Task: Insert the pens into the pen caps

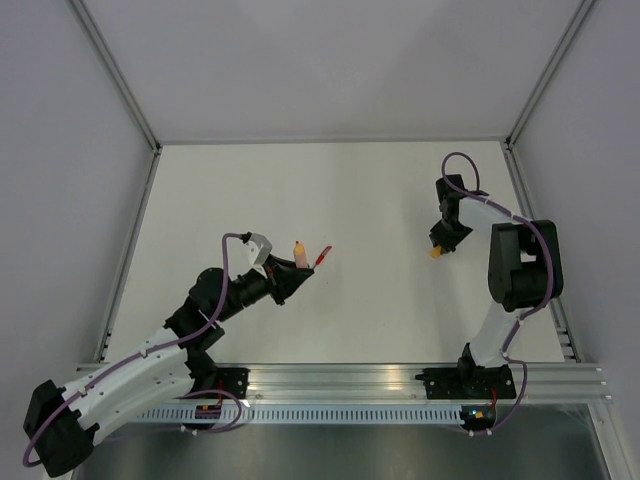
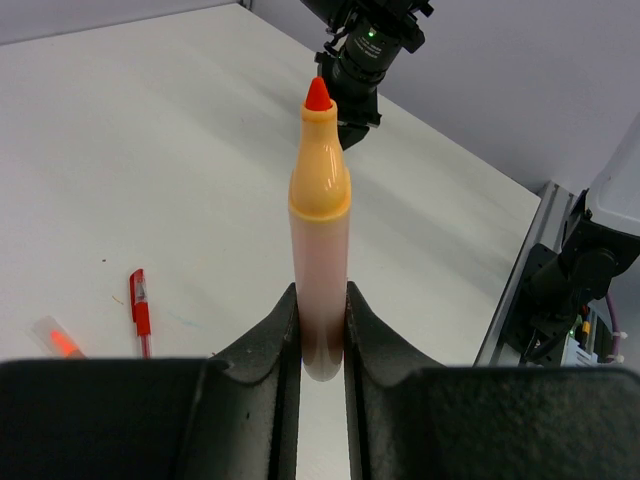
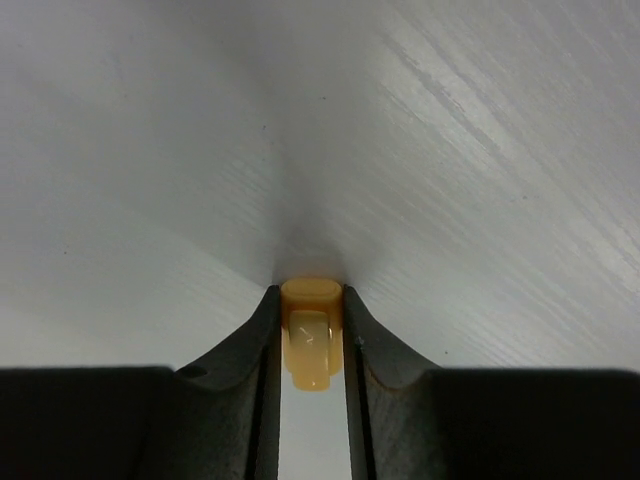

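Pens and caps share one white table (image 1: pixel 400 190), the largest entry. It has grey walls around it and an aluminium rail at 6 o'clock.

My left arm (image 1: pixel 150 360): enters at 7 o'clock and reaches toward the table centre.

My right arm (image 1: pixel 520 265): stands at 4 o'clock, folded over the table's 3 o'clock side.

My left gripper (image 2: pixel 320 300): narrow, both fingers pressed on the rear end of the orange-pink pen (image 2: pixel 318 230). It sits at 8 o'clock of the table centre.

My right gripper (image 3: pixel 311 297): narrow, fingers touching both sides of the orange cap (image 3: pixel 310 340). It points down at the table, well apart from my left gripper.

Orange-pink pen: uncapped, with an orange collar and a bare red tip. It is held clear of the table, the tip toward 12 o'clock in the left wrist view.

Red pen (image 2: pixel 140 312): slim, lying flat on the table at 2 o'clock of my left gripper in the top view, free of both grippers.

Orange cap: a stubby tube between my right fingers. I cannot tell whether its far end touches the table or sits just off it.

Clear piece (image 2: pixel 55 338): small, with an orange-red core, lying on the table just at 8 o'clock of the red pen. I cannot tell what it is.
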Action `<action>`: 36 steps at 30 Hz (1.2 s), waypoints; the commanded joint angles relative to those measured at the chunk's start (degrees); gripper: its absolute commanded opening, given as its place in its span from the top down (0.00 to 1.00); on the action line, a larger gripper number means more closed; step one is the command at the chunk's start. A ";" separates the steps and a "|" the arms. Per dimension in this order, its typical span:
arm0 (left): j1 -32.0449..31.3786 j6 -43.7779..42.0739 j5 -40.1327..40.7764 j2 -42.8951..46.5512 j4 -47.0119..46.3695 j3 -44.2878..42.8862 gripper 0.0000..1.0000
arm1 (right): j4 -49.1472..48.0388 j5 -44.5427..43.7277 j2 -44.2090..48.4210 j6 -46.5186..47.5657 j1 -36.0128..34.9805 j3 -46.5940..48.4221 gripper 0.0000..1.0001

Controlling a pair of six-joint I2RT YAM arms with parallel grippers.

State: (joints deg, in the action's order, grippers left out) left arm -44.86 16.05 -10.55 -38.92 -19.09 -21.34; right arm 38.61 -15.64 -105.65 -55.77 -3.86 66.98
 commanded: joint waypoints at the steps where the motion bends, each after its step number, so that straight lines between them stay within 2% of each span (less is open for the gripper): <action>1: -0.23 -1.46 0.09 -0.37 -1.74 -0.19 0.98 | -3.18 0.08 -3.25 6.80 -0.01 -3.78 0.94; 3: -0.31 -1.55 -0.09 -0.90 -1.91 -0.28 0.98 | -4.15 0.34 -2.81 10.49 -0.01 -4.14 0.99; 10: -0.23 -1.64 -0.26 -1.86 -2.18 -0.37 0.98 | -11.00 8.32 1.23 20.43 -0.01 -7.03 1.00; 14: -0.23 -1.29 -1.75 -3.44 -2.35 -1.07 0.98 | -17.15 14.56 8.15 24.74 -0.27 -10.90 1.00; 22: -0.23 0.47 -5.53 -6.96 -2.79 -2.65 0.98 | -24.01 15.46 22.57 26.59 -6.24 -13.54 1.00; 30: -0.23 2.31 -9.32 -8.98 -3.85 -3.88 0.98 | -36.73 11.17 39.97 24.30 -22.75 -18.02 1.00; 32: -0.23 3.02 -9.67 -9.33 -4.28 -3.79 0.98 | -40.26 7.13 43.83 24.04 -28.45 -19.78 1.00; 36: -0.31 3.72 -9.49 -10.04 -4.73 -3.97 0.98 | -44.31 -0.70 45.26 26.06 -37.43 -18.47 1.00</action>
State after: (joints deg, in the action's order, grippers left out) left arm -44.86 17.67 -18.52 -48.62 -20.88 -22.92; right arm 1.61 -8.86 -61.30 -30.85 -36.51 48.03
